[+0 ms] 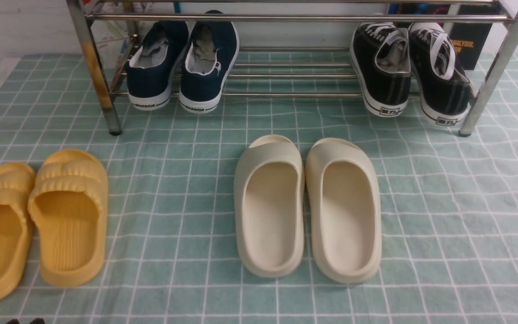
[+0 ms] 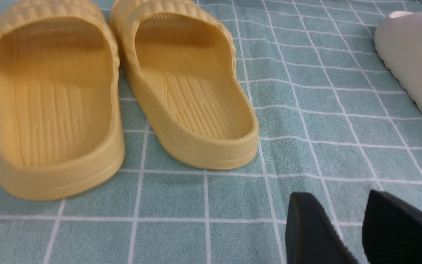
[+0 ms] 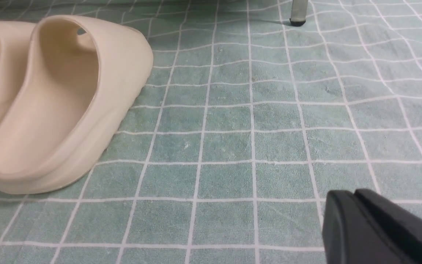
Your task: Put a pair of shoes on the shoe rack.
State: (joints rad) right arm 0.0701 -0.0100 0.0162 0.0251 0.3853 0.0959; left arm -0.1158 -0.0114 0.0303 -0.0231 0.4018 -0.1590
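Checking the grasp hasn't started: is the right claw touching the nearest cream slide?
Apart. The right wrist view shows bare cloth between the right claw and the cream slide.

A pale green cloth (image 1: 443, 216) carried a white grid. The black canvas sneakers (image 1: 409, 72) showed white laces and soles; the navy canvas sneakers (image 1: 182, 67) had white soles too. Ribbed rubber slides (image 1: 38, 220) were mustard yellow, smooth ones (image 1: 308, 207) cream. The tubular rack (image 1: 295, 18) shone chrome.
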